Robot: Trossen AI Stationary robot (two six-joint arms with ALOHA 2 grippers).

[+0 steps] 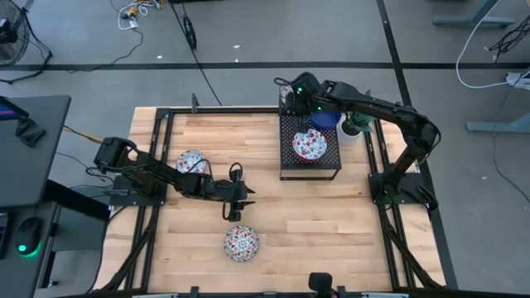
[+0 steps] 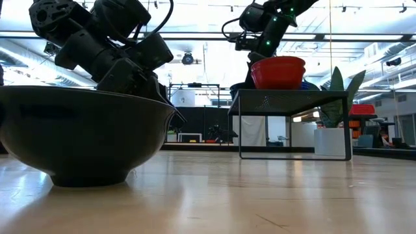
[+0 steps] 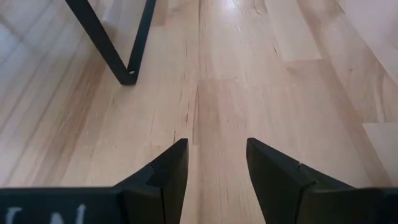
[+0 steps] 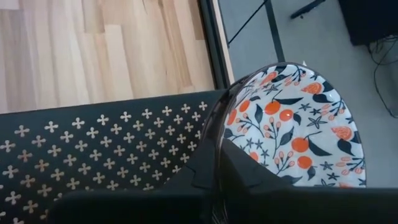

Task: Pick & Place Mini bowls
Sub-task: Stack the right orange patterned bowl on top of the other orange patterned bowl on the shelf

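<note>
The right tool [image 4: 214, 168] is clamped on the rim of a floral mini bowl [image 4: 297, 127], holding it tilted over the far edge of the black perforated rack [image 1: 310, 147] at the back of the wooden surface [image 1: 331, 223]. On the rack sits another floral bowl [image 1: 309, 145], with a blue bowl [image 1: 325, 118] just beyond it. The left tool [image 3: 214, 165] hangs above bare wood near the middle of the surface, fingers apart and holding nothing. One floral bowl [image 1: 191, 161] lies on the left beside the left arm, and another [image 1: 241, 243] rests near the front edge.
</note>
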